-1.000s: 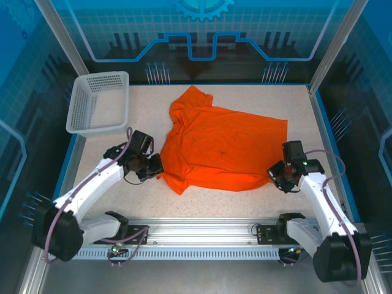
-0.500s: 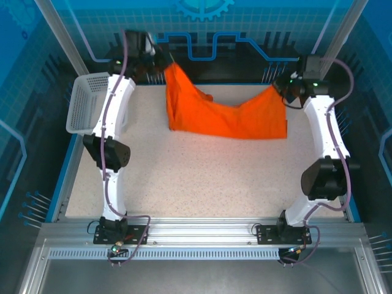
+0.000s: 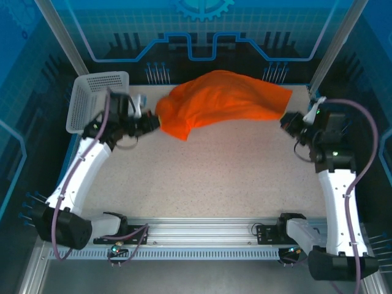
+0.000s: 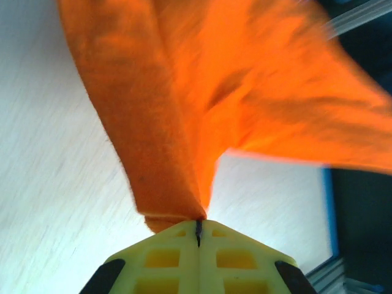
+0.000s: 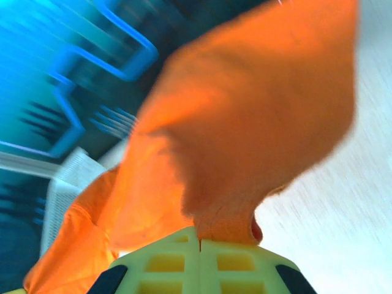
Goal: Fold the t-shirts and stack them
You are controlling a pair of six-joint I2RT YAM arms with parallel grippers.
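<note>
There was one bright orange t-shirt [image 3: 223, 101], one white perforated basket [image 3: 101, 77] and two white robot arms, all at one speckled table [image 3: 214, 177].

The t-shirt hung billowing in the air between the two grippers over the far part of the table, stretching from near the basket on the left toward the far right corner. Its middle rose in a rounded hump and both ends tapered toward the grippers. The basket sat in the far left corner, just beside the left arm and apart from the shirt.

The left gripper [image 3: 154, 120] reached in from the left side and met the left end of the shirt. In the left wrist view, its two yellow fingers [image 4: 165, 257] were pressed together with only a thin dark seam between them, and a narrow fold of the t-shirt [image 4: 184, 110] ran down into that seam at the left gripper [image 4: 198, 225].

The right gripper [image 3: 288, 120] met the right end of the shirt near the right edge of the table. In the right wrist view, its yellow fingers [image 5: 165, 263] were likewise closed tight, and the t-shirt [image 5: 245, 122] gathered to a pinch at the right gripper [image 5: 199, 244]. That view was blurred, so the fabric seemed clamped, though how deep it sat could not be told. The basket [image 5: 64, 190] showed faintly behind the cloth.
</note>
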